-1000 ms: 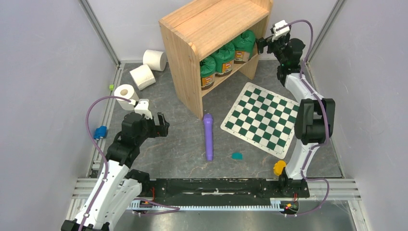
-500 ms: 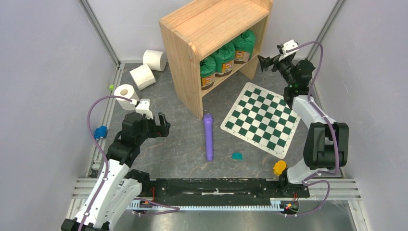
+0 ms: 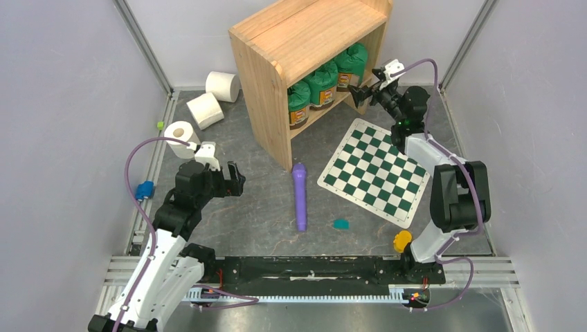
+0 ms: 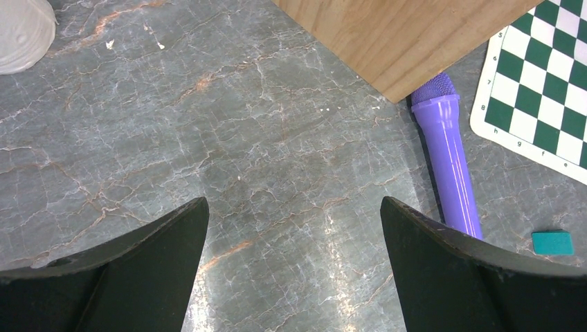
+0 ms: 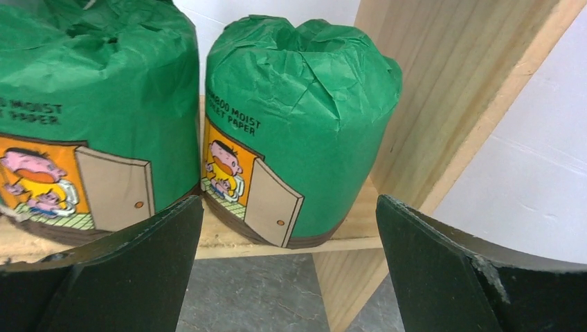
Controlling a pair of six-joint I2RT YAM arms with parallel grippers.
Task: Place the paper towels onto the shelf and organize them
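Three white paper towels lie on the floor left of the shelf: one at the back [image 3: 223, 86], one in the middle [image 3: 205, 110], one nearest my left arm [image 3: 181, 136]. The wooden shelf [image 3: 304, 34] stands at the back centre. My left gripper [image 3: 237, 182] is open and empty over bare floor, right of the nearest roll. In the left wrist view [image 4: 292, 207] one roll's edge [image 4: 21, 34] shows at top left. My right gripper [image 3: 356, 93] is open and empty, facing the shelf's lower tier at its right end [image 5: 289, 204].
Three green-wrapped paper rolls fill the lower tier; two show in the right wrist view [image 5: 304, 104], next to the side panel [image 5: 450, 83]. A purple microphone-like stick [image 3: 300, 197], a checkered board [image 3: 377, 169] and a small teal piece [image 3: 340, 224] lie on the floor.
My right gripper has swung left and down from beside the shelf's right end to the front of the lower tier. The left arm has not moved.
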